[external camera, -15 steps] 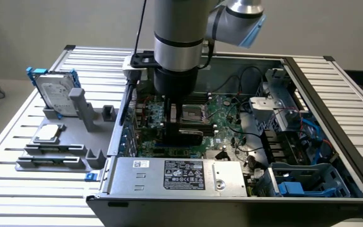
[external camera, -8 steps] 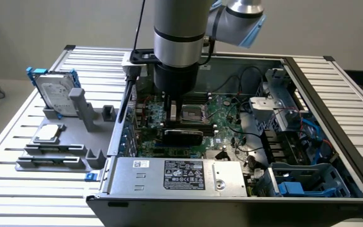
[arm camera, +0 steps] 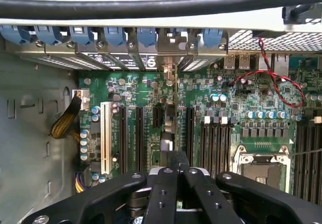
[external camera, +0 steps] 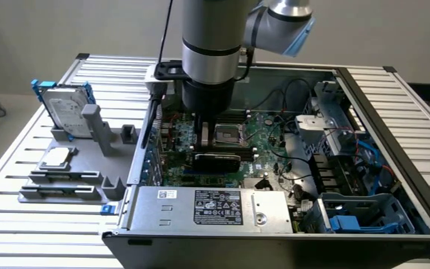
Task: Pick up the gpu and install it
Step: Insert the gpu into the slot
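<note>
Where the open computer case [external camera: 275,246] lies nearest in the exterior view, a silver power supply [external camera: 200,210] with a black label fills its front edge, and a blue drive cage [external camera: 353,221] sits in the corner toward the exterior view's right. Just behind the power supply, the gpu [external camera: 216,161] stands upright over the green motherboard [external camera: 267,126], its black shroud facing forward. Whether its lower edge is seated in a slot cannot be told. The tool [external camera: 208,147] comes straight down onto the card's upper edge, fingers pressed together and holding nothing. In the wrist view the tool [arm camera: 176,168] shows its black fingers [arm camera: 163,194] close side by side. The gpu [arm camera: 168,133] runs edge-on away from them, between the long black expansion slots [arm camera: 138,138] of the motherboard [arm camera: 131,88]. An empty CPU socket [external camera: 226,134] lies just behind the card. Above it rises the grey arm [external camera: 211,50].

On the slatted bench [external camera: 20,224], toward the exterior view's left, a grey holder [external camera: 114,188] carries two narrow memory sticks [external camera: 58,190] nearest. A processor chip [external camera: 56,158] lies behind them. Farthest back, a silver hard drive [external camera: 67,115] with blue side rails stands upright.
</note>
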`<state>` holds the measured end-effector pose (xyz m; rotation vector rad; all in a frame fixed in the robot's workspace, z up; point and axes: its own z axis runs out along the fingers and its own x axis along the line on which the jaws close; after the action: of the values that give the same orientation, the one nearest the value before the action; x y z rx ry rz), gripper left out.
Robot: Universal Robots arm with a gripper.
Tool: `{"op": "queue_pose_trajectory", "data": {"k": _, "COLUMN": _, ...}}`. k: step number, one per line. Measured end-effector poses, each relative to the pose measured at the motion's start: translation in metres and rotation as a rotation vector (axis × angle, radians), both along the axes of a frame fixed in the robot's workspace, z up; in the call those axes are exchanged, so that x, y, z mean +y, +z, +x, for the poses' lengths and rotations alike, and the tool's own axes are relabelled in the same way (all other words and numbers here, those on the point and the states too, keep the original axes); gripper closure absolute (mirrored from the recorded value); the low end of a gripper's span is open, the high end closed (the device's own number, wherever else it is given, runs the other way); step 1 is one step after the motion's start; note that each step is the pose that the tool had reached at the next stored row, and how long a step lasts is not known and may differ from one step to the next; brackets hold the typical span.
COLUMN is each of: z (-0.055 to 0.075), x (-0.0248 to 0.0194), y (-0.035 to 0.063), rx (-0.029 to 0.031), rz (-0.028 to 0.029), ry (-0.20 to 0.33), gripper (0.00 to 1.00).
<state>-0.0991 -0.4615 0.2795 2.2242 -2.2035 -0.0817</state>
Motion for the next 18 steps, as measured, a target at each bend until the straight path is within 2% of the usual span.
{"op": "queue_pose_trajectory", "data": {"k": 6, "z": 0.000, "x": 0.0005, "y": -0.0048, "rx": 0.0000, "rz": 0.0041, "ry": 0.000, "gripper": 0.89}}
{"op": "queue_pose_trajectory", "data": {"k": 18, "z": -0.001, "x": 0.0014, "y": -0.0125, "rx": -0.0001, "rz": 0.0049, "ry": 0.000, "gripper": 0.89}}
